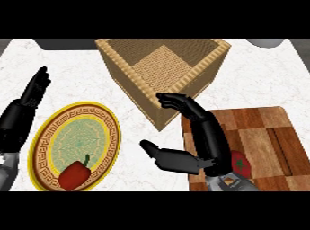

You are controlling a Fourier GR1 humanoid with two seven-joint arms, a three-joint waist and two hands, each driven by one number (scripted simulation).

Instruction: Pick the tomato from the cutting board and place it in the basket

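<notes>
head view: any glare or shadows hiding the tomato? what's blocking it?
Head view: even light, no glare on the counter. No shadow hides the tomato; the right hand covers its left part. Basket interior is shaded but readable. Plate looks taller than wide, a distortion of the steep view.

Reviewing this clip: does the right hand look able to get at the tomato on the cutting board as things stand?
Probably yes. The right hand is open right beside the tomato on the cutting board, with nothing between them; the hand and wrist only hide the tomato's left part.
</notes>
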